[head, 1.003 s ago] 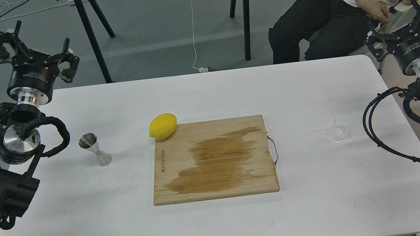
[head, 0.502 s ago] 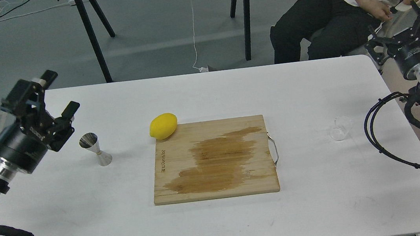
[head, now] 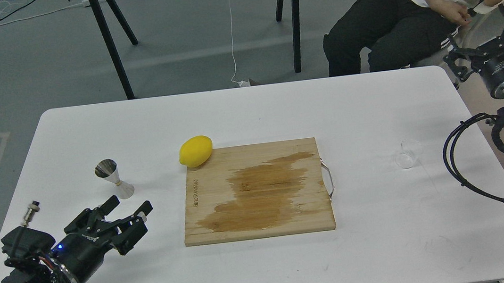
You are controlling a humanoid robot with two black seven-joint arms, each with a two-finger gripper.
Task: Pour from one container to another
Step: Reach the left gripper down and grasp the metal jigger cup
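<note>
The steel hourglass jigger (head: 114, 179) stands upright on the white table (head: 249, 113), left of the lemon. My left gripper (head: 130, 205) lies low over the table just in front of the jigger, fingers spread open and pointing right and away, nothing between them. The tiny clear glass cup (head: 407, 154) stands upright on the right side of the table, to the right of the board's metal handle. My right gripper (head: 486, 35) hangs open past the table's far right corner, well behind the cup and empty.
A yellow lemon (head: 195, 151) rests at the far left corner of a wooden cutting board (head: 261, 226), which has a dark wet stain across its middle. A seated person (head: 408, 10) is behind the far right corner, close to my right gripper.
My left arm swung down from the table's far left edge to low over the table in front of the jigger. The right gripper drifted slightly right. Jigger and cup did not move.
</note>
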